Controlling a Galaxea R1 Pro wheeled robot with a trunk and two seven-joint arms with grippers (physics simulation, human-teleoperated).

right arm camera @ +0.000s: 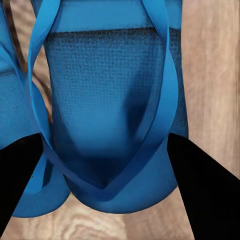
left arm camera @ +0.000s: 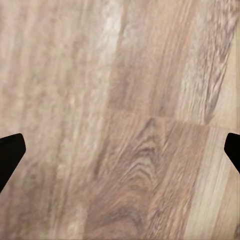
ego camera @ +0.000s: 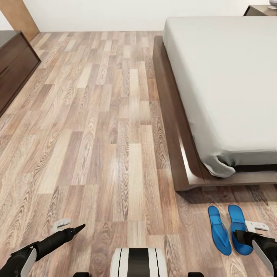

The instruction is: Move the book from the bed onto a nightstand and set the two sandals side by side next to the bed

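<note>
Two bright-blue sandals lie side by side on the wood floor by the bed's near corner, the left sandal [ego camera: 219, 231] and the right sandal [ego camera: 235, 218]. My right gripper [ego camera: 241, 235] is low over the right sandal [right arm camera: 110, 100]. In the right wrist view its fingers [right arm camera: 200, 190] stand against the outer sides of the V-shaped strap, shut on it, with the other sandal [right arm camera: 10, 100] alongside. My left gripper [ego camera: 79, 229] hovers open over bare floor [left arm camera: 125, 125]. The bed [ego camera: 231, 84] has a grey mattress on a dark frame [ego camera: 169, 115]. The book is out of view.
A nightstand [ego camera: 261, 9] peeks out at the bed's far side. The long dark bench cabinet [ego camera: 15, 65] lines the left wall and a wooden door [ego camera: 21, 15] stands beyond it. Wide open floor [ego camera: 107, 115] lies between cabinet and bed.
</note>
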